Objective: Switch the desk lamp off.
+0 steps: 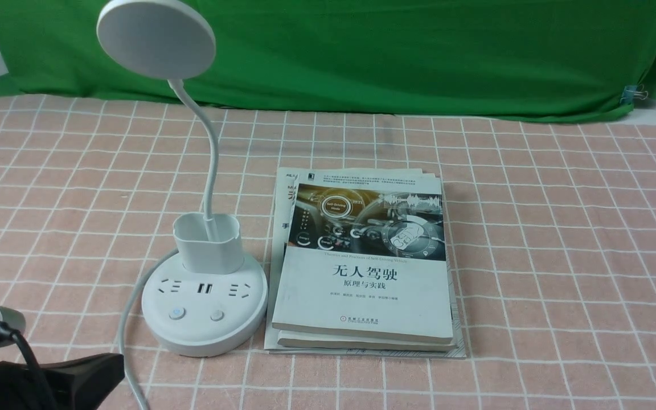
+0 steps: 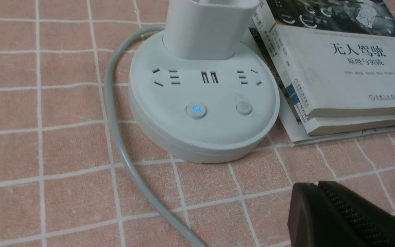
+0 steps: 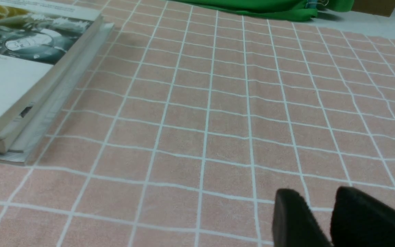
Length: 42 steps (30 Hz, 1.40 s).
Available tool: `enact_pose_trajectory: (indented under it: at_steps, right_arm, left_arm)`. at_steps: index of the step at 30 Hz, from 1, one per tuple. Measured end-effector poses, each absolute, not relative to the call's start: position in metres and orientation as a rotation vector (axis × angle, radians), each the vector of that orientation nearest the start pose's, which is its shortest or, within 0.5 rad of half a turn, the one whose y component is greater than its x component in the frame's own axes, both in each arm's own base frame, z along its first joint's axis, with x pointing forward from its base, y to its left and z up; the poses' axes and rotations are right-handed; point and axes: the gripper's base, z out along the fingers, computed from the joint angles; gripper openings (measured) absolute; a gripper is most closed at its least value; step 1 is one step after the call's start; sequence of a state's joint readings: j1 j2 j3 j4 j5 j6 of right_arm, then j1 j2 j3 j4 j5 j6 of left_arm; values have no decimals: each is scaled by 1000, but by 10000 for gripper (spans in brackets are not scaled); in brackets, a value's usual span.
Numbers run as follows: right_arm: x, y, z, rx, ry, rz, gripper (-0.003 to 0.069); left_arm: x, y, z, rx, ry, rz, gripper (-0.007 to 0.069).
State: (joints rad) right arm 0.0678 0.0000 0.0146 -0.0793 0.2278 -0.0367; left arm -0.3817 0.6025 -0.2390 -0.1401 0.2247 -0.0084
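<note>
The white desk lamp stands left of centre in the front view, with its disc head [image 1: 157, 37] high on a bent neck, a cup [image 1: 208, 242] and a round base [image 1: 204, 327] with sockets. The base [image 2: 204, 137] has two buttons; the left button [image 2: 196, 110] glows blue and the right button [image 2: 243, 108] is unlit. My left gripper [image 2: 317, 185] is shut and empty, well above the cloth, in front of the base and apart from it. It shows in the front view [image 1: 114, 364] at the bottom left. My right gripper [image 3: 315, 195] is slightly open and empty over bare cloth.
A stack of books [image 1: 368, 267] lies just right of the lamp base, almost touching it, and also shows in the right wrist view [image 3: 12, 85]. The lamp's grey cord [image 2: 115, 137] curves along the base's left side toward the front edge. A green cloth [image 1: 390, 51] hangs at the back.
</note>
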Motion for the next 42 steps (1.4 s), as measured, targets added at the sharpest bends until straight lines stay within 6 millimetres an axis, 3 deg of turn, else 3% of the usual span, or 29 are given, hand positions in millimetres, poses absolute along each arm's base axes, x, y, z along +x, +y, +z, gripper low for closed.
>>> enact_pose_trajectory:
  at_steps: [3,8,17,23,42]
  right_arm:
    - [56,2,188,-143,1720,-50,240]
    - [56,2,188,-143,1720,-50,240]
    - [56,2,188,-143,1720,-50,240]
    - [56,2,188,-143,1720,-50,240]
    - [56,2,188,-143,1720,-50,240]
  left_arm:
    - [105,-43,224,298,2034,-312,6]
    - [89,-24,225,197,1846,-219,6]
    - [61,-6,194,54,1708,-75,6]
    - [55,-7,185,56,1778,-96,6]
    - [54,-7,185,55,1783,-96,6]
